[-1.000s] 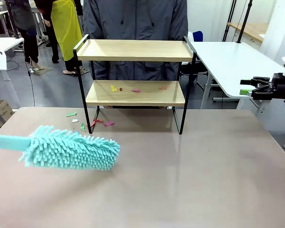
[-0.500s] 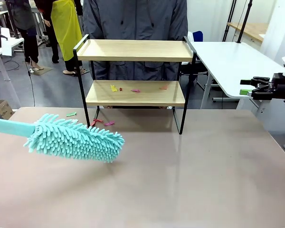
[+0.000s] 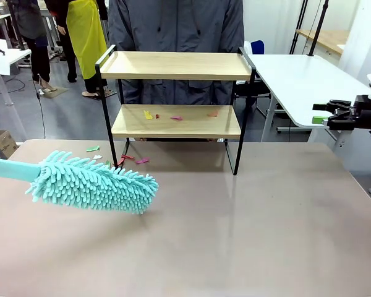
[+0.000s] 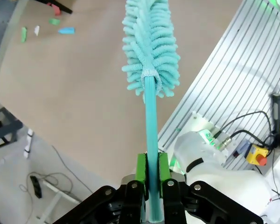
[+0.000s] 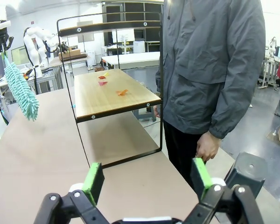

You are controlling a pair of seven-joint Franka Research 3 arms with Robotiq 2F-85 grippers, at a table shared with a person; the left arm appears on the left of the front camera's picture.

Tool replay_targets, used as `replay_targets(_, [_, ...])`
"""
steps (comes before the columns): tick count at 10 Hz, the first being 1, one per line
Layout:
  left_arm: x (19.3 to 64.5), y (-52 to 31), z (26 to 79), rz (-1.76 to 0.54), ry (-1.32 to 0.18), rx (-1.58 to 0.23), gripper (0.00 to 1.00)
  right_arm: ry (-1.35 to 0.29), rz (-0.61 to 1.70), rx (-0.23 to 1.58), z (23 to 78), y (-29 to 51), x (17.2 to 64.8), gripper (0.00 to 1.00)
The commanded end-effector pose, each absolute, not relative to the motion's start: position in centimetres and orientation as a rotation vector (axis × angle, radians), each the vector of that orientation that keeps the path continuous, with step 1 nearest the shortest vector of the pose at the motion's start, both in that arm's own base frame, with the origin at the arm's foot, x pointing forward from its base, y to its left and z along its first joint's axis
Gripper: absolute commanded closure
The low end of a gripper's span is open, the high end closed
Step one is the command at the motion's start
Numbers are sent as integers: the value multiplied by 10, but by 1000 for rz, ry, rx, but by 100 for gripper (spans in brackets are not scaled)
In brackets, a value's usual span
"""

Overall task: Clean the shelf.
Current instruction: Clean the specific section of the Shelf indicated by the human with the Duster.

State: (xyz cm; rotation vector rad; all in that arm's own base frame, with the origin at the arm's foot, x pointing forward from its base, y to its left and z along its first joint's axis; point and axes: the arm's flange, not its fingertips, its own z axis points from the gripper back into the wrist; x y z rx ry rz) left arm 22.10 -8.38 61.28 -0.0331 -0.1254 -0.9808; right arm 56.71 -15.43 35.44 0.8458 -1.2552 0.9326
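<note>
Left gripper (image 4: pixel 152 167) was clamped on the duster (image 3: pixel 93 184) handle, head hovering near-left, probably lining up for the scraps (image 3: pixel 176 117) on the shelf (image 3: pixel 173 65) at far centre. Right gripper (image 5: pixel 147 178) idled, jaws wide apart.

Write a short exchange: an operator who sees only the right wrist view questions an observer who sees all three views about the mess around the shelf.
Operator: I see scraps on the lower board. Is anything on the top board? I only get its edge.
Observer: The front view looks down on it, and it is bare.
Operator: Are there any scraps off the shelf?
Observer: Yes. The front view shows stray scraps on the table by the shelf's left leg, just beyond the duster.
</note>
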Motion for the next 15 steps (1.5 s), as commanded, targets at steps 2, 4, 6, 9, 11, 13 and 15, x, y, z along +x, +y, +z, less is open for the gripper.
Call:
replay_targets(2, [218,-83,612,-965,-130,-37,87,-1258,937,846,357,-152,567,0])
replay_targets(4, [218,-83,612,-965,-130,-37,87,-1258,937,846,357,-152,567,0])
replay_targets(6, [218,-83,612,-965,-130,-37,87,-1258,937,846,357,-152,567,0])
replay_targets(9, [218,-83,612,-965,-130,-37,87,-1258,937,846,357,-152,567,0])
replay_targets(11, [218,-83,612,-965,-130,-37,87,-1258,937,846,357,-152,567,0])
replay_targets(13, [218,-83,612,-965,-130,-37,87,-1258,937,846,357,-152,567,0])
replay_targets(15, [218,-83,612,-965,-130,-37,87,-1258,937,846,357,-152,567,0])
